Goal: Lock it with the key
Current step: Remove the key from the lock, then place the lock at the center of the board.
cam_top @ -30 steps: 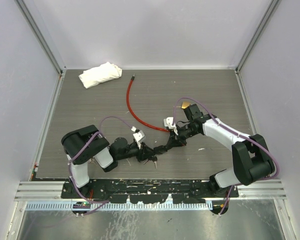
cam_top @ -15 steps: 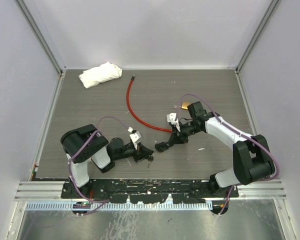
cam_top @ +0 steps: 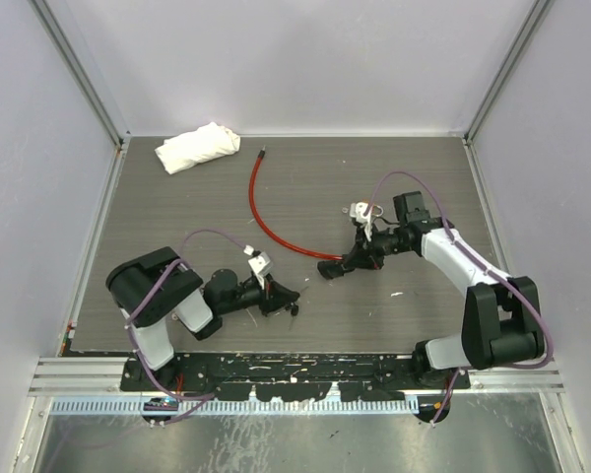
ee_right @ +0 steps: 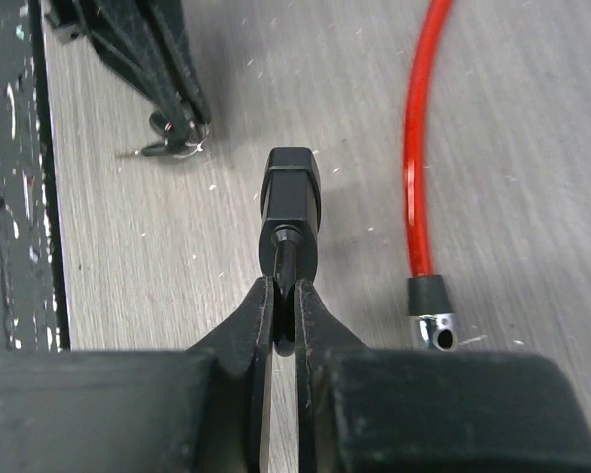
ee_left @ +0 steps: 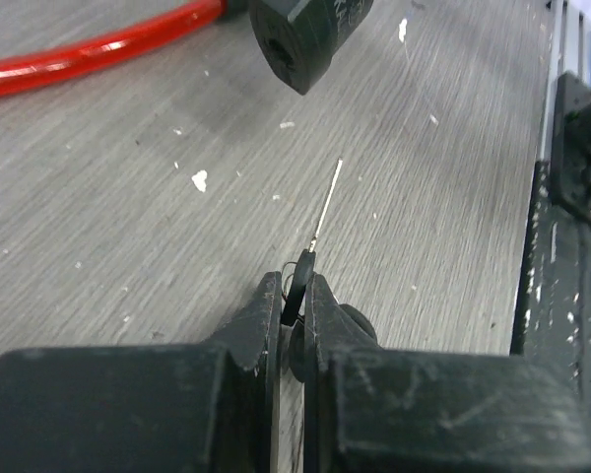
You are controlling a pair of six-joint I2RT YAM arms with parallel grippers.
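Arms have drawn apart: my left gripper (ee_left: 294, 288) pinches the key (ee_left: 323, 205), blade pointing roughly toward the lock (ee_left: 305, 39) ahead, clamped in my right gripper (ee_right: 284, 294).

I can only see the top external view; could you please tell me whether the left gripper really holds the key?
Observer: Yes; the left gripper is shut on the key by its black head, blade sticking forward.
Operator: Is the lock near it?
Observer: The lock body is ahead of the blade, apart from it, a round hole facing this way.
Operator: Is the cable plugged in?
Observer: No; its metal tip lies on the table beside the lock body.
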